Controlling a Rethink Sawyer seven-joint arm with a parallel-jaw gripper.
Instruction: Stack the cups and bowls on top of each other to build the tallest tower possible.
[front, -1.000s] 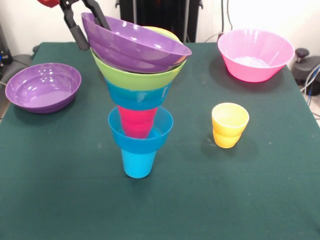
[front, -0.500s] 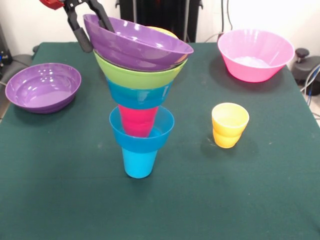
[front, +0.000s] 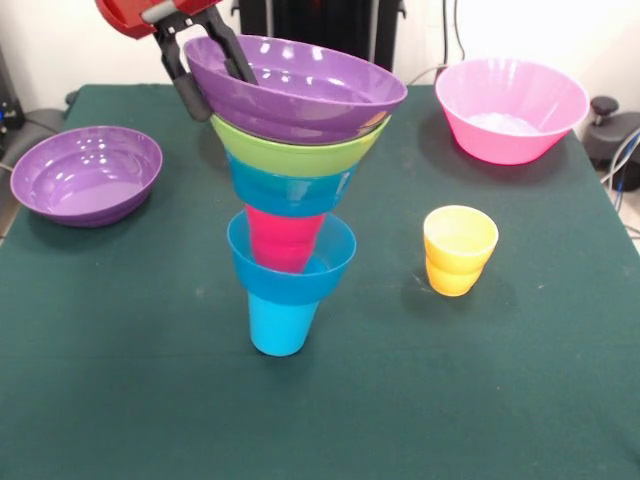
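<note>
The tower stands mid-table: a blue cup (front: 278, 325) at the bottom, then a small blue bowl (front: 300, 280), a red cup (front: 282, 238), a second blue bowl (front: 285, 192), a lime green bowl (front: 300, 158) and a wide purple bowl (front: 310, 90) on top, tilted slightly. My gripper (front: 218, 90) is at the top bowl's left rim, one finger (front: 188, 88) outside the wall and the other inside, shut on that rim. A yellow cup (front: 459, 250) stands alone to the right.
A large pink bowl (front: 510, 110) sits at the back right of the green table (front: 450, 400). A second purple bowl (front: 85, 175) lies at the left edge. Dark equipment and cables stand beyond the table's far corners.
The gripper and the purple top bowl have shifted right, and the bowl now sits more level. The whole tower has shifted slightly right with them.
</note>
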